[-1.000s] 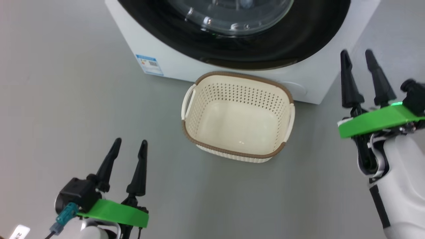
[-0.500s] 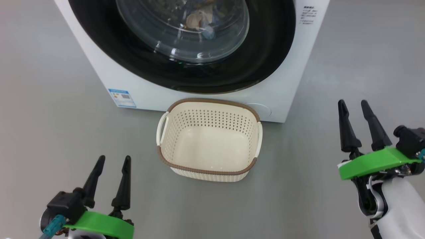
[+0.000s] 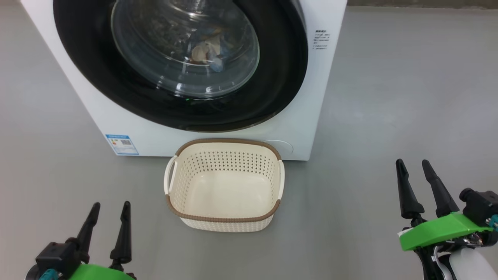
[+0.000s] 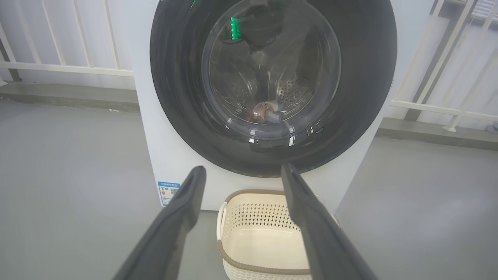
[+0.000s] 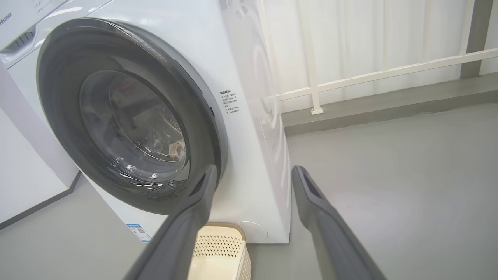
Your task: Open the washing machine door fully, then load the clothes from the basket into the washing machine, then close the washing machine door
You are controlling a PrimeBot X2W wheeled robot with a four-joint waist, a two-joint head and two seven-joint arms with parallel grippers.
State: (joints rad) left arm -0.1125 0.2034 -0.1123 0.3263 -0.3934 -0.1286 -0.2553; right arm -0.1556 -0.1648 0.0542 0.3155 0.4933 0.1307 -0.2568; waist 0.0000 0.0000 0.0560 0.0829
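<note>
Both grippers free, basket empty, door shut on the clothes.

Nearest to me, my left gripper (image 3: 111, 204) and my right gripper (image 3: 411, 161) have the fingers spread wide and hold nothing. Between them the basket (image 3: 223, 218) stands empty on the floor (image 3: 389, 97), just before the washing machine (image 3: 155, 136); if I drive forward, I may push it against the white front. The washing machine door (image 3: 280, 77) looks closed, with the clothes (image 3: 202, 50) behind its glass, but I cannot tell if it is locked; if not, it may swing open. The blue label sticker (image 3: 121, 144) and the small printed text (image 3: 322, 40) are too small to read. In the right wrist view a brand word (image 5: 5, 18) is cut by the edge and ends in "sense".
</note>
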